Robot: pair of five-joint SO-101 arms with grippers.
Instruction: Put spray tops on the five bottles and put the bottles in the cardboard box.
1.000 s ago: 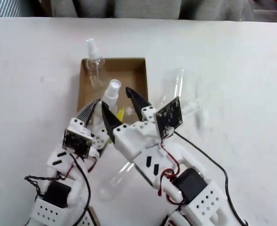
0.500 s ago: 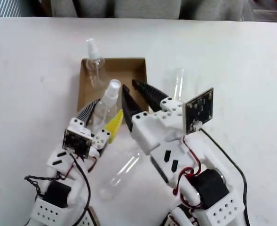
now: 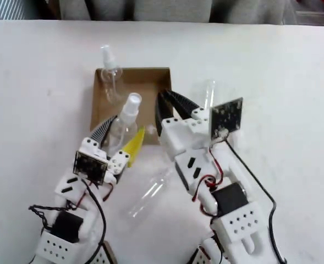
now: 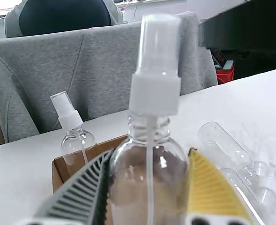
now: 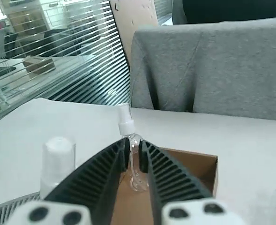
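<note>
Left gripper (image 3: pixel 126 125) (image 4: pixel 147 187): we see its grey and yellow fingers clamped on the body of an upright bottle with its spray top on.
Held bottle (image 3: pixel 119 133) (image 4: pixel 149 159): over the near left part of the cardboard box (image 3: pixel 148 88).
Right gripper (image 3: pixel 166 98) (image 5: pixel 133 145): we find its fingers almost together, holding nothing, above the box's right wall.
Second capped bottle (image 3: pixel 111 77) (image 4: pixel 72 133) (image 5: pixel 125 123): standing in the box's far left corner.
Topless bottles: one (image 3: pixel 208 93) lies right of the box, another (image 3: pixel 150 192) nearer, between the arms.

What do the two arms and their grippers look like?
Both arms are white plastic with black motors and red and black cables. Each wrist carries a dark circuit board. The left gripper has one grey ribbed finger and one yellow; the right gripper has two black ones.
</note>
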